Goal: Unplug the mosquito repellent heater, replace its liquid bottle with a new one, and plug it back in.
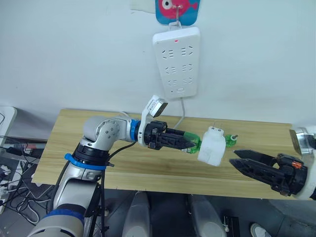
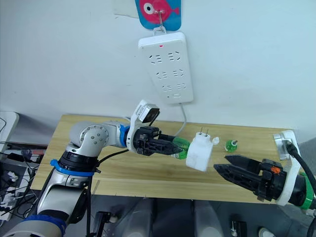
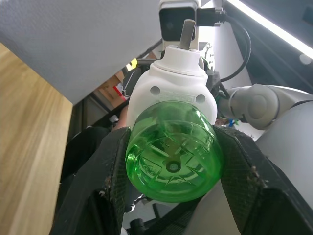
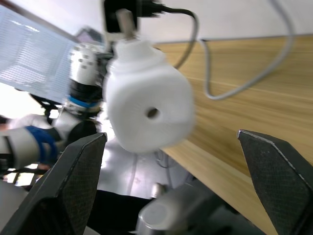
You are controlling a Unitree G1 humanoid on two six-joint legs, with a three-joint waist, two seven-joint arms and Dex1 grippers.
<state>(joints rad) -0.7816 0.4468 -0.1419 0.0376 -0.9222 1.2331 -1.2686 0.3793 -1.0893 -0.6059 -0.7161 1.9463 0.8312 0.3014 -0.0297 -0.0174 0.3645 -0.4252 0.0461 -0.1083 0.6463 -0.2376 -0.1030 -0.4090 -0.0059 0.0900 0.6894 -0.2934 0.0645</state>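
Note:
The white mosquito repellent heater (image 1: 213, 145) hangs in the air over the wooden table (image 1: 69, 143), prongs up, with a green liquid bottle (image 3: 172, 152) still joined to its base. My left gripper (image 1: 190, 143) is shut on that bottle, one black finger on each side. My right gripper (image 1: 236, 158) stands open a little to the right of the heater, not touching it; in the right wrist view the heater's vent face (image 4: 146, 112) sits between and beyond its spread fingers. A second small green bottle (image 2: 230, 144) stands on the table to the right of the heater.
A long white power strip (image 1: 177, 61) with a red light hangs on the wall above the table's far edge, its cable (image 1: 182, 116) dropping to the tabletop. Loose cables lie on the floor at the left.

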